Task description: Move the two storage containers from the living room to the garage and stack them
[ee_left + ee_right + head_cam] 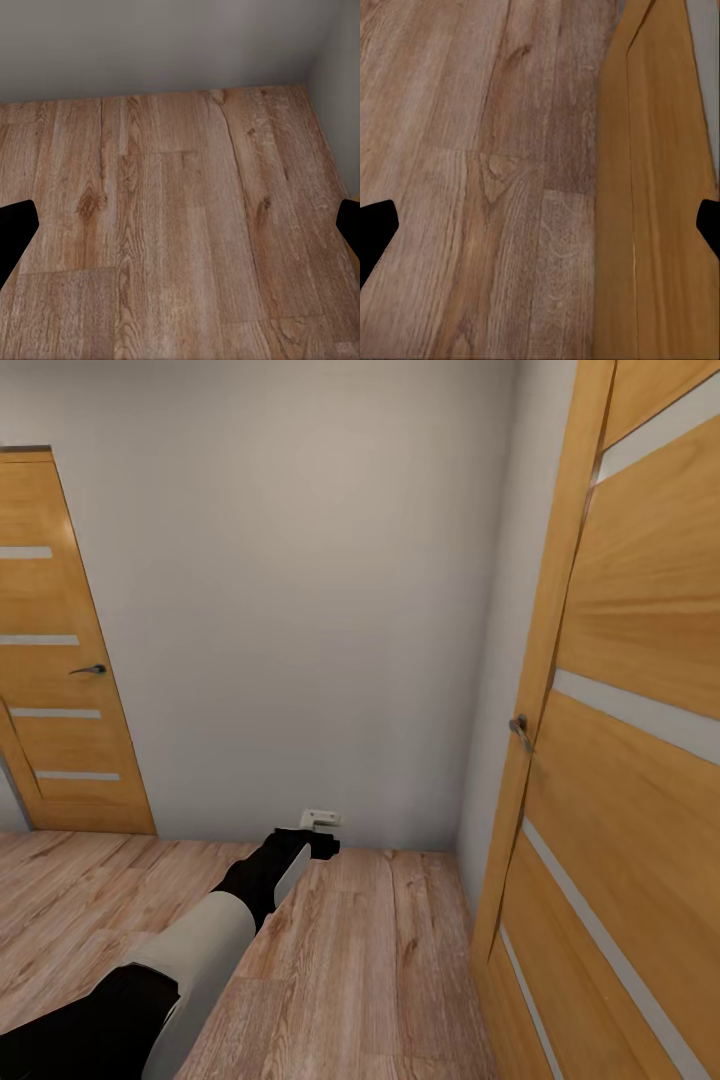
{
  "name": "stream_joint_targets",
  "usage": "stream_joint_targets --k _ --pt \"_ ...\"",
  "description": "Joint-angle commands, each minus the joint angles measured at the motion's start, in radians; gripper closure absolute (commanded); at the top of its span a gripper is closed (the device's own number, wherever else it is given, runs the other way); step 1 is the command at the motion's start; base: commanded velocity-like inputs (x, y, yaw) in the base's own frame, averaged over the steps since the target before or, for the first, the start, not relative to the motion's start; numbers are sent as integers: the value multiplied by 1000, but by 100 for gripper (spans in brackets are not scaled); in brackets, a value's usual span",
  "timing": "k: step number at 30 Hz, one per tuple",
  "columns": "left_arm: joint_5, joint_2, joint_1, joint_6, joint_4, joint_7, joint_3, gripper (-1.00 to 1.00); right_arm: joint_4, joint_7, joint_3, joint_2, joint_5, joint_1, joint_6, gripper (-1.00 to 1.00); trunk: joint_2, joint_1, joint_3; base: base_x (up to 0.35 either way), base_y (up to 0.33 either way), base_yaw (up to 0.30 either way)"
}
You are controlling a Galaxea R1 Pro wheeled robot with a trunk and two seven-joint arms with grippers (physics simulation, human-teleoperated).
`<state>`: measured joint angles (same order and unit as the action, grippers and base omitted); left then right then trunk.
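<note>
Head view puts me in a wood-floored corner between two wooden doors point(60, 650) point(640, 740), storage containers nowhere before me, so I judge I'm in transit; my left pincer point(180, 225) and right pincer point(540, 225) are spread wide and empty, and next I must steer through a doorway.

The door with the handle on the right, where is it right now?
In the head view, the right door fills the right side, its handle facing the white wall corner. The right wrist view shows it meeting the wood floor.
</note>
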<state>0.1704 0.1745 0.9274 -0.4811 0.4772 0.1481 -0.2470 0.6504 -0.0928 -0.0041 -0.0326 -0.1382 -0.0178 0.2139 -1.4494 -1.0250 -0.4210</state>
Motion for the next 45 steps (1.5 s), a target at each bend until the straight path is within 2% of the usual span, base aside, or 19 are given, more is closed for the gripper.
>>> stream_joint_targets --k 1,14,18,22,27,45 --pt "11 0 1 -4 1 8 -5 -100 1 -8 0 0 -10 4 -1 -100 -1 0 -1 0 0 0" --pt "11 0 1 -4 1 8 -5 -100 -5 -1 2 0 -7 21 4 -100 -1 0 -1 0 0 0" --pt "10 0 -22 -1 -11 11 -6 -100 -16 0 0 -23 -8 23 6 -100 -1 0 -1 0 0 0" --pt "12 0 -45 0 -17 10 -5 -100 -16 1 0 -27 -8 24 7 -100 -1 0 -1 0 0 0" --pt "16 0 -72 1 -31 11 -3 -100 -15 6 0 -26 -8 24 7 -100 -1 0 -1 0 0 0" --pt "17 0 -75 3 -32 13 -1 -100 -15 7 1 -26 -9 24 7 -100 -1 0 -1 0 0 0"
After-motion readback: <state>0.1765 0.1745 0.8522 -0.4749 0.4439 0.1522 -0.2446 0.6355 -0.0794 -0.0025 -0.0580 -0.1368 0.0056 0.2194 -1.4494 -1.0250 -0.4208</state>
